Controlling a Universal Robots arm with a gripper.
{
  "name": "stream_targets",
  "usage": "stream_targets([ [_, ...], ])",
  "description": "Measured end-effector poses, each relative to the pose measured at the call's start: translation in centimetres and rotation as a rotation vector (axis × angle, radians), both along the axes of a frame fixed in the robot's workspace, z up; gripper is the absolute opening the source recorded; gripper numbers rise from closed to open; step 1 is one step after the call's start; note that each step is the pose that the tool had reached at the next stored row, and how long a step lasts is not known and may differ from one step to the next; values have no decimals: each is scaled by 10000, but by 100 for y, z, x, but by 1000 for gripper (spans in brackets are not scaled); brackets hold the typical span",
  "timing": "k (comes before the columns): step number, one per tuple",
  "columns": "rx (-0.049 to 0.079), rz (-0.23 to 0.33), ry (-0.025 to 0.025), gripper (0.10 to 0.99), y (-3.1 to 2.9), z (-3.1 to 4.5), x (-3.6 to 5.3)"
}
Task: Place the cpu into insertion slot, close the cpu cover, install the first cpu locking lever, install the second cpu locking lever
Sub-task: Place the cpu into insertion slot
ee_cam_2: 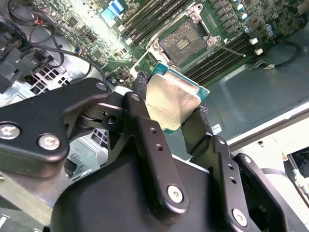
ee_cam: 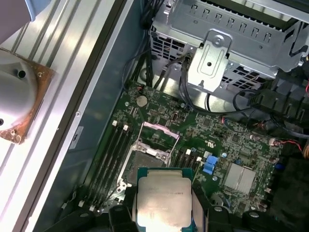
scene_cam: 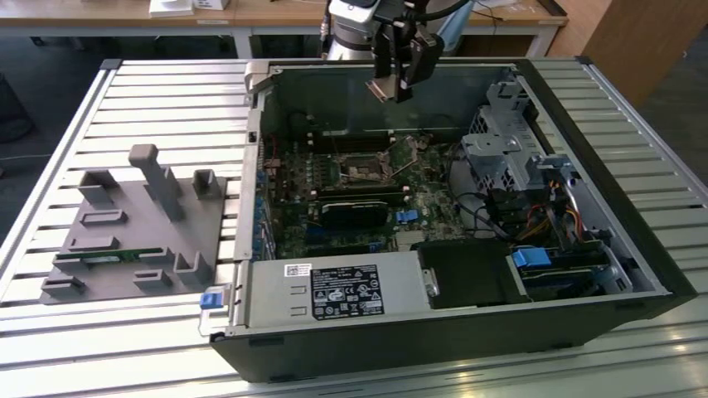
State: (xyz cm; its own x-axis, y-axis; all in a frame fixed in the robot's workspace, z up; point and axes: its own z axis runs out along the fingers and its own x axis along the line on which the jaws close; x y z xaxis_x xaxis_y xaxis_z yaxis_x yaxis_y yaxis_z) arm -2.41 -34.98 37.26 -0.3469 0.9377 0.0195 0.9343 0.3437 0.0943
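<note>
My gripper (scene_cam: 395,89) hangs above the open computer case, shut on the cpu (scene_cam: 382,89), a flat square chip with a dull silver top. In both wrist views the cpu (ee_cam_2: 171,103) (ee_cam: 164,200) sits edge-gripped between the two black fingers (ee_cam_2: 145,130), well above the green board. The insertion slot (scene_cam: 363,172) (ee_cam_2: 185,42) (ee_cam: 144,165) lies open below, a dark square with a silvery rim. In the first wrist view the cpu cover (ee_cam: 158,137) stands swung up at the slot's far edge. A thin lever (ee_cam_2: 231,49) lies beside the slot.
The black case wall (scene_cam: 443,332) rings the board. A metal drive cage (scene_cam: 503,153) and cable bundle fill the exterior view's right. A black card (scene_cam: 354,211) and long memory slots (ee_cam: 113,154) flank the slot. A grey fixture (scene_cam: 133,224) stands outside the case on the slatted table.
</note>
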Motion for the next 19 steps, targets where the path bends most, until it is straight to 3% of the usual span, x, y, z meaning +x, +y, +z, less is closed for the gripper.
stream_targets([
  [19, 0, -1033, 0, 541, 0, -2, 0],
])
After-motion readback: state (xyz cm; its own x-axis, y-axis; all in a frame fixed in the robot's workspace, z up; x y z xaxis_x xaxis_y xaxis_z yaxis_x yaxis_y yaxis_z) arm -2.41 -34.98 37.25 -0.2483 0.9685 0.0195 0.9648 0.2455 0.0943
